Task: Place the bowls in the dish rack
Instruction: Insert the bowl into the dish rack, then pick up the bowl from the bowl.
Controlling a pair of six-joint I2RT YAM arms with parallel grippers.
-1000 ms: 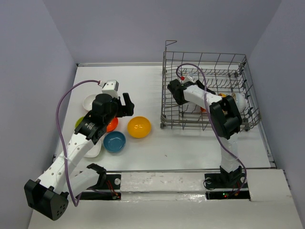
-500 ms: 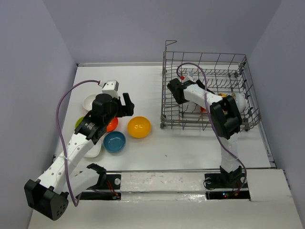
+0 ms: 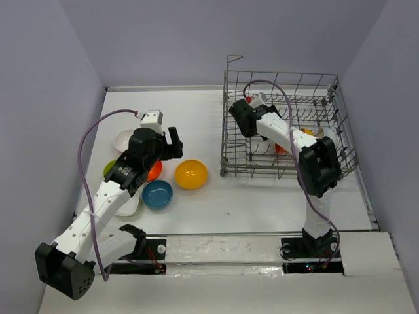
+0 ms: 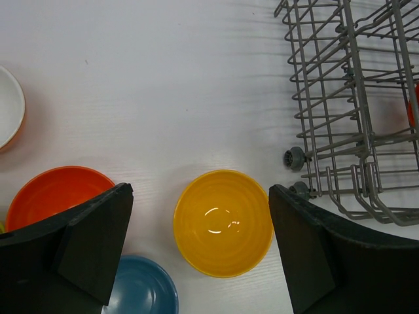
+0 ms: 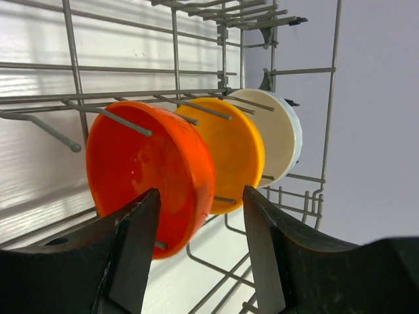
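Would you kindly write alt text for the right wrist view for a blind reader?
A red-orange bowl, an orange-yellow bowl and a white bowl stand on edge in a row, nearest to farthest, between the tines of the dish rack. The right gripper, open and empty, frames the foreground.

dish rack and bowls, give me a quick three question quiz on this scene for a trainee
1. True or false: the left pincer hangs open above the yellow bowl on the table.
2. In the right wrist view, how many bowls stand in the dish rack?
3. Which racked bowl sits nearest the right pincer? A the white one, B the red-orange bowl, C the orange-yellow one.
Key: 1 true; 2 three; 3 B.
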